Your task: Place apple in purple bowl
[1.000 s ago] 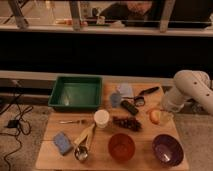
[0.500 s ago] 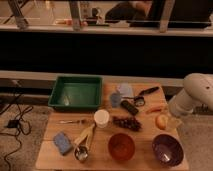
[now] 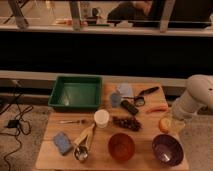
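The gripper hangs over the right edge of the bench. The apple sits right against its jaws, on their left side, but whether they are clenched on it cannot be told. The purple bowl lies just below the jaws, toward the bench's near edge, so the carry looks short and nearly straight.

Gripper around apple, clear gap to purple bowl

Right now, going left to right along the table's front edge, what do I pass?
Sponge → spoon → orange bowl → purple bowl. The end effector is beside the apple, behind the purple bowl.
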